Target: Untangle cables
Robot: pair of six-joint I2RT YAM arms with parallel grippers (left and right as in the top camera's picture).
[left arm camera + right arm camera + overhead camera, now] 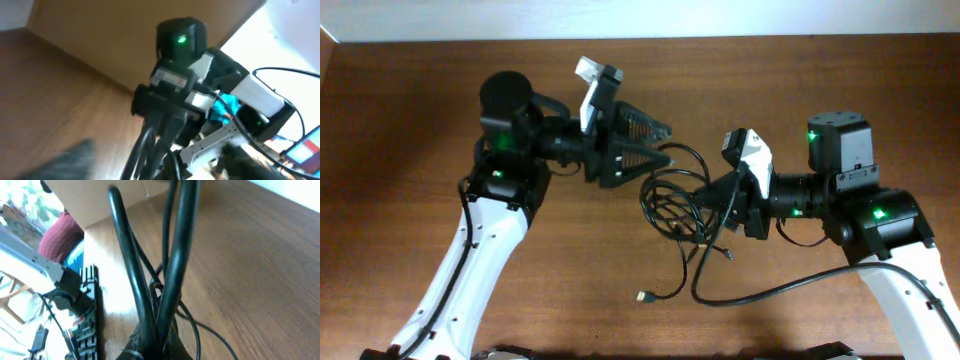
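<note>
- The cables point(672, 205) sit in a loose tangle between the two arms. The right gripper point(712, 198) is clamped on several strands at once, so a pull may tighten the knot rather than free it.
- The left gripper point(665, 144) stands wide and holds nothing, just beside the top loop. Nothing anchors the bundle, so it may drag along whole.

Three views, one table point(400, 150)
Overhead looks straight down; both wrist cameras, close to the cables point(175, 255), face each other.
</note>
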